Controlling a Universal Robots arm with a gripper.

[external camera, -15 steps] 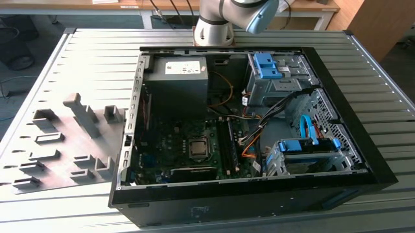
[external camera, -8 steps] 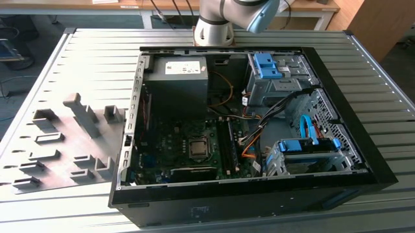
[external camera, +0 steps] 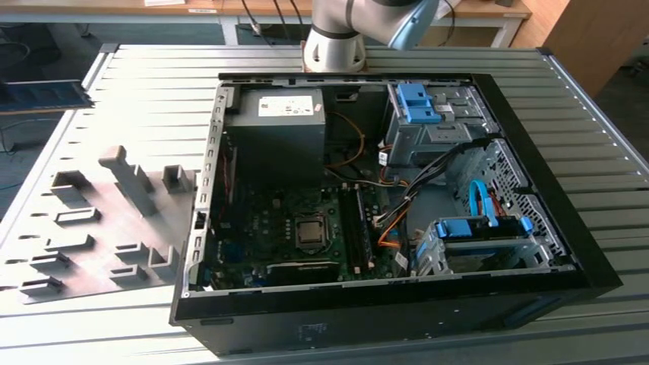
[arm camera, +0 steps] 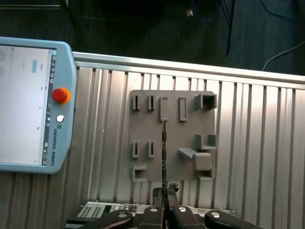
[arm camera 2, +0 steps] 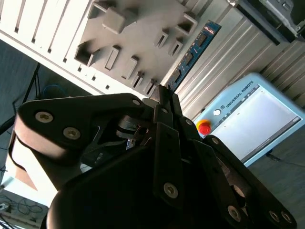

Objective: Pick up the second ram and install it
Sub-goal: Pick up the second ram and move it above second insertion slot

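my gripper (arm camera 2: 161,94) is pinching shut on the middle of the second ram (arm camera 2: 192,52), a thin blue-green board with dark chips, holding it over the grey slotted plastic holder plate (arm camera: 179,134) on the ribbed aluminium table (arm camera: 248,143). beside the plate, the open black pc case (external camera: 574,228) is sitting with its motherboard (external camera: 269,220) inside.

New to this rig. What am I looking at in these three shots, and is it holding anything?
One robot arm stands at the far edge of a slatted metal table. The exterior view, from off the arm, shows an open computer case and, at the exterior view's left, a grey holder plate. Both wrist views ride on the arm and look past the gripper at that plate and a teach pendant. The gripper is shut on the second ram, a thin blue-green memory stick, held in the air over the table.
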